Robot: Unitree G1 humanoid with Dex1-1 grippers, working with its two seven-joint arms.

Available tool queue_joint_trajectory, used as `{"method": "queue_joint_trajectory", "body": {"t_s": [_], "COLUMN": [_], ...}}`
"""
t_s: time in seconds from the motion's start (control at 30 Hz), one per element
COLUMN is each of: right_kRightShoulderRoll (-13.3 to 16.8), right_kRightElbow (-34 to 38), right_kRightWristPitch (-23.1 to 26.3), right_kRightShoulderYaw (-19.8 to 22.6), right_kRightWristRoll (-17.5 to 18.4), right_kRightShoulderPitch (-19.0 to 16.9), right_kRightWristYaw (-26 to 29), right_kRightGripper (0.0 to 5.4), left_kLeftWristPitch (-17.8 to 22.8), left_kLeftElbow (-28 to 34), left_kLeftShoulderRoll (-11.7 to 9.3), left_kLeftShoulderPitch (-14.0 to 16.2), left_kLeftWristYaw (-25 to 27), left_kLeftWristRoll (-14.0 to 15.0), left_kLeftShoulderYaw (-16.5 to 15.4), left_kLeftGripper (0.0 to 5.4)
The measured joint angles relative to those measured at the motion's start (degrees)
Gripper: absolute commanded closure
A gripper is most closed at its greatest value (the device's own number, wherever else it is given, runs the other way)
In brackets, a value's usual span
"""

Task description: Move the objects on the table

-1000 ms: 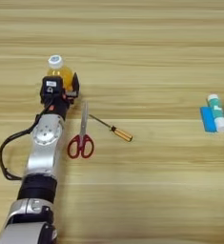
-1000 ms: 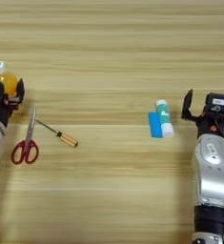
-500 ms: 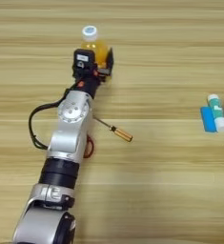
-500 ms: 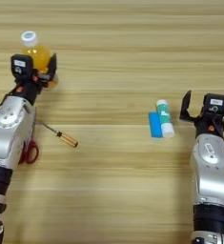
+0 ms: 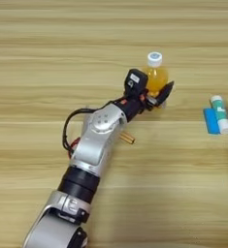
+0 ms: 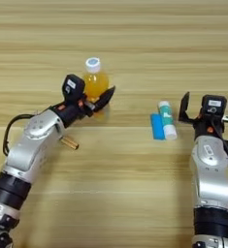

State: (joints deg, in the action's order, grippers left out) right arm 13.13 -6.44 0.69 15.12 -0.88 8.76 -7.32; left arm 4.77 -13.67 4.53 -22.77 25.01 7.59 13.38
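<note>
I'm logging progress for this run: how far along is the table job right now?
Nothing looks finished yet. In hand: the left gripper is closed around the orange-drink bottle, upright near the table's middle. Untouched: the glue stick and blue block lying side by side, and the screwdriver. The right gripper waits open beside them.

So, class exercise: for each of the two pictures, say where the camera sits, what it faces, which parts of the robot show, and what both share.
Left eye view: on the robot's head, looking down on the table; it shows only the left arm, its left gripper shut on the orange-drink bottle.
Right eye view: same head, reaching further right; it adds the parked right arm with the right gripper open, right of the glue stick.
Shared: bottle, glue stick, blue block, screwdriver handle.
</note>
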Motion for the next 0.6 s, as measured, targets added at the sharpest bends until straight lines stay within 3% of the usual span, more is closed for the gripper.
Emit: {"method": "queue_joint_trajectory", "body": {"t_s": [0.3,0.47,0.6], "right_kRightShoulderRoll": [-0.46,-0.53,-0.55], "right_kRightElbow": [0.93,1.23,1.29], "right_kRightWristPitch": [0.15,0.25,0.35], "right_kRightShoulderYaw": [-0.30,-0.40,-0.48], "right_kRightWristRoll": [-0.28,-0.29,-0.28], "right_kRightShoulderPitch": [-0.01,-0.01,-0.01], "right_kRightWristYaw": [-0.07,-0.05,-0.03], "right_kRightGripper": [0.00,0.00,0.00], "left_kLeftWristPitch": [-1.67,-9.36,-13.71], "left_kLeftElbow": [-8.20,-14.78,-18.87], "left_kLeftShoulderRoll": [-0.04,-0.23,-0.02], "left_kLeftShoulderPitch": [0.05,-0.87,-2.13], "left_kLeftWristYaw": [-0.05,-1.66,-2.18], "left_kLeftWristRoll": [-1.28,-4.48,-5.06], "left_kLeftShoulderYaw": [-0.12,-0.21,-0.72], "left_kLeftGripper": [2.04,2.04,2.04]}}
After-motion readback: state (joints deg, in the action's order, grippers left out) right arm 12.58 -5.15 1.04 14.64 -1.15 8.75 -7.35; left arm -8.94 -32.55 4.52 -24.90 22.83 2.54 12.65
